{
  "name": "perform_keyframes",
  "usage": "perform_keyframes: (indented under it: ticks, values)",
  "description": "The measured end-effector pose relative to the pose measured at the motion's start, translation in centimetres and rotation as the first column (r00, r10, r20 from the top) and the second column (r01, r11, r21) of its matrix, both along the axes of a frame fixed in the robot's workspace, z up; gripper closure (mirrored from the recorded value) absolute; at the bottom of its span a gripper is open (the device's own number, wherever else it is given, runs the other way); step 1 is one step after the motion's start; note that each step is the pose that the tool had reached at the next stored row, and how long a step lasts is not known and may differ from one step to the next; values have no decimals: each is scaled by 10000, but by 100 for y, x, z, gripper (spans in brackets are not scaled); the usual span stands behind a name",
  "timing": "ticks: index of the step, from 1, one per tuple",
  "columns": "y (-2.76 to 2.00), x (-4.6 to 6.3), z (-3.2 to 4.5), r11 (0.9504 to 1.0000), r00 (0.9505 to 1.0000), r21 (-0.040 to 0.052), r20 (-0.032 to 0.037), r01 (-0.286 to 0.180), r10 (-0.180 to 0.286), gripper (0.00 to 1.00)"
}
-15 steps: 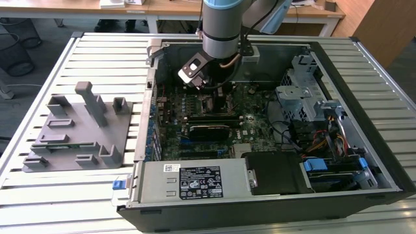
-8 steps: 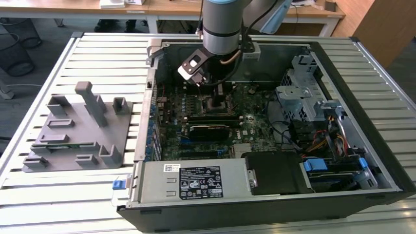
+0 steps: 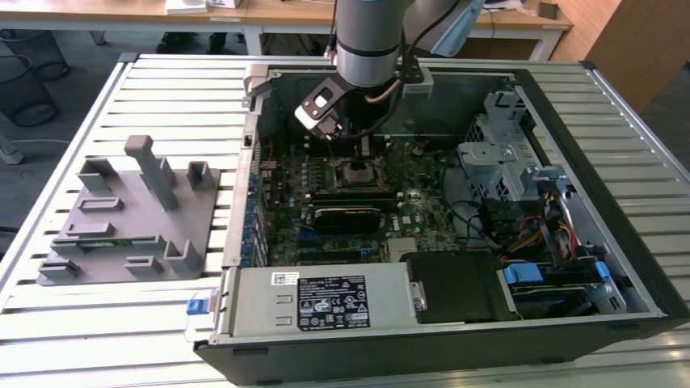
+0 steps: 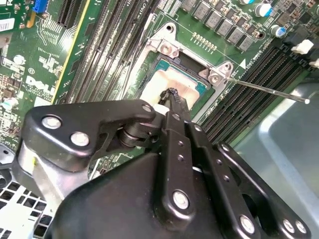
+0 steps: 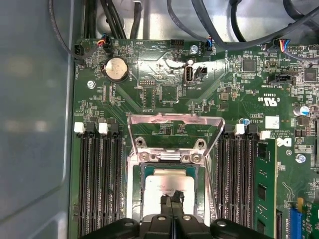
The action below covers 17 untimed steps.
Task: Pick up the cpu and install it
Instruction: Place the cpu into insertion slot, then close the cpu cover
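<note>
One cpu (image 5: 160, 188) lies flat in the motherboard socket (image 5: 131, 174), beneath the raised metal load frame (image 5: 174, 119). Our gripper (image 5: 172, 198) hangs straight above it, fingers pressed together with nothing between them, tips at the chip's top. Memory slots (image 5: 94, 184) flank the socket inside the open computer case (image 3: 453, 352).

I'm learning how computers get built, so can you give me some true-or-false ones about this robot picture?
1. The cpu lies in the socket. True.
2. The gripper is wide open. False: it is shut, with its tips right at the cpu.
3. The metal frame is closed over the cpu. False: it is flipped open.
4. The grey fixture sits outside the computer case, on the exterior view's left. True.
</note>
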<state>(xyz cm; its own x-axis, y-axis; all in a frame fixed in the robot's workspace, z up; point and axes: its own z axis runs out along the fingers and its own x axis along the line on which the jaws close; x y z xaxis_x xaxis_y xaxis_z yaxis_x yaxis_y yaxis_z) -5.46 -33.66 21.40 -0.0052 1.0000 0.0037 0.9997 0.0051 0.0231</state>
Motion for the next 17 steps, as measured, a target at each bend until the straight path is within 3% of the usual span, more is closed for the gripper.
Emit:
perform_keyframes:
  ticks: [17]
  values:
    - [0,0,76,10000,10000,-3,0,0,0,89]
